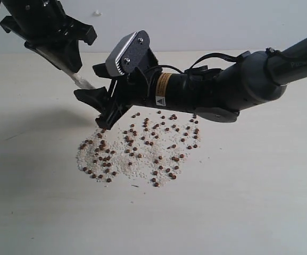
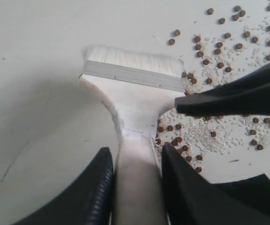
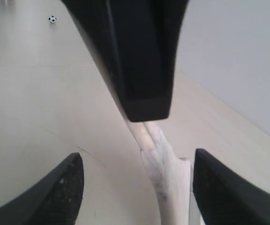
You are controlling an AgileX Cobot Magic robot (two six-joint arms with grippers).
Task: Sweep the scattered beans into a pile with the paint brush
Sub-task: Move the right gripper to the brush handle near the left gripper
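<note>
Beans [image 1: 133, 133] lie loose on the pale table [image 1: 249, 202], spread over a wide, flat patch and mingled with fine whitish grains [image 1: 142, 162]; most sit singly, apart from one another, a little denser toward the patch's left end in the exterior view. The brush [image 2: 132, 93] stands at that left edge, tilted, with the handle rising away from the patch and the white bristles down toward the table. The left wrist view shows beans [image 2: 219, 65] just beside the silver band and along one side of the handle; whether the bristles press on the surface cannot be told. The left gripper [image 2: 137, 180] pinches the brush by its handle, one black finger on each side of the pale wood, and hangs high at the upper left of the exterior view [image 1: 63, 50]. The right gripper [image 1: 102, 106] reaches across from the right and hovers well above the table by the patch's left end, just beside the brush, fingers spread wide and gripping nothing. In its wrist view the handle [image 3: 165, 173] runs between the two parted fingertips, with a finger of the left gripper above it.
</note>
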